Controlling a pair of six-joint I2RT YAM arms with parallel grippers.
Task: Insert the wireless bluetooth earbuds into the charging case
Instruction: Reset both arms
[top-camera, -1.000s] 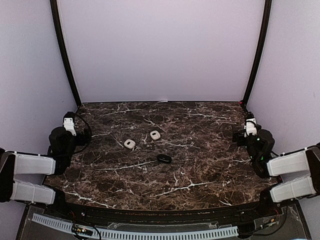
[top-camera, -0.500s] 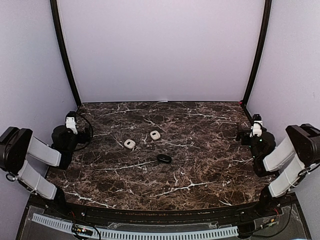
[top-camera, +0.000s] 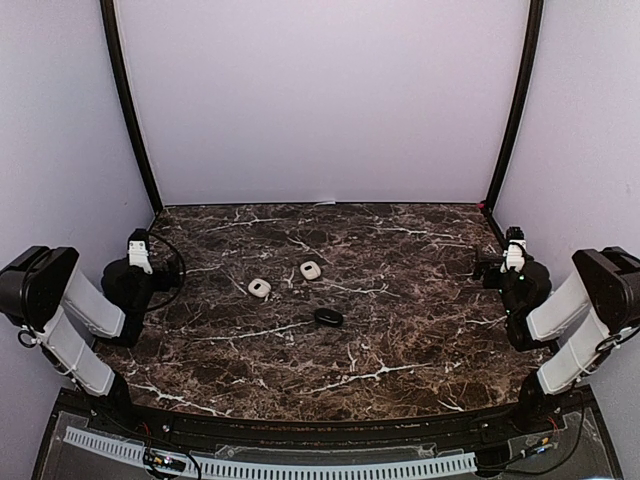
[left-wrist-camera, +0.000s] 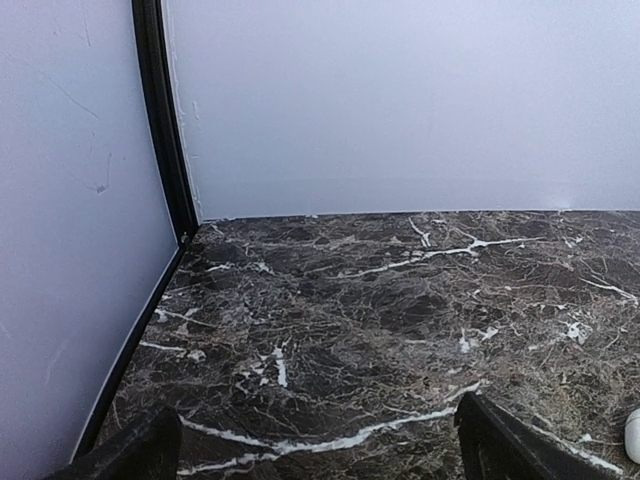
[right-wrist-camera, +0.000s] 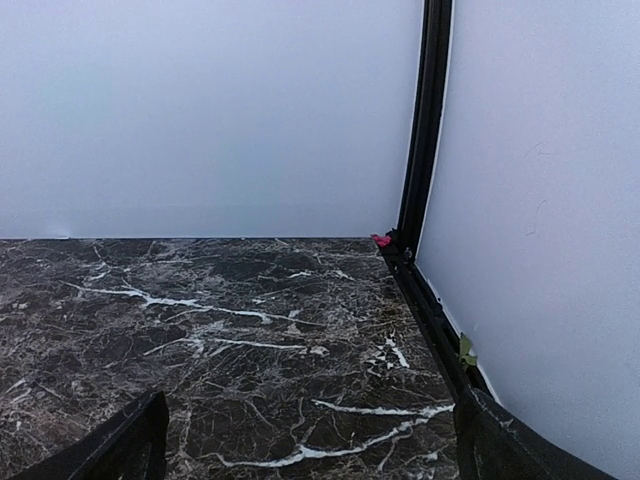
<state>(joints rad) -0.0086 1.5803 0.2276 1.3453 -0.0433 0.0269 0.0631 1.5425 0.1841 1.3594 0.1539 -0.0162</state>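
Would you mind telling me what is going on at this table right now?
Two robot arms are set up to put earbuds into a charging case, but nothing is being handled at this moment. The left end effector and the right end effector are both open and empty, out at the side edges of the marble table. One white piece, a second white piece and a black piece lie apart near the middle, too small here to tell buds from cases.
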